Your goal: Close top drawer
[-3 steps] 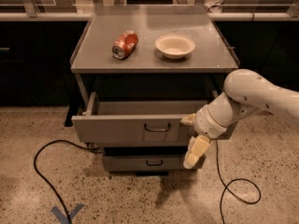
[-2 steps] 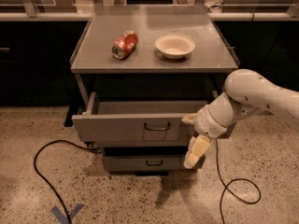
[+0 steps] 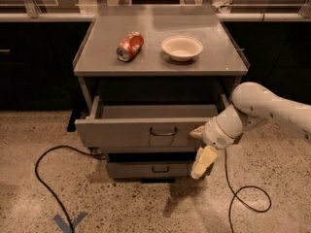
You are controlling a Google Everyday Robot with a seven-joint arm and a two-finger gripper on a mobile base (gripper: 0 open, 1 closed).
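Observation:
The top drawer [image 3: 131, 130] is a wide shallow grey metal drawer with a small dark loop handle [image 3: 163, 131] at its centre. It stands pulled out from under the grey cabinet top [image 3: 155, 62], and its inside looks bare. My gripper [image 3: 200, 147] is at the right end of the drawer front, with one pale finger [image 3: 204, 161] hanging down in front of the lower drawer and another [image 3: 197, 131] against the top drawer's front panel. My white arm [image 3: 265, 106] reaches in from the right.
A narrower lower drawer [image 3: 153, 169] sits shut below. A crushed red can [image 3: 130, 46] and a white bowl [image 3: 181, 47] lie on the cabinet top. Black cables loop on the speckled floor at left [image 3: 46, 178] and right [image 3: 245, 195]. Dark counters stand behind.

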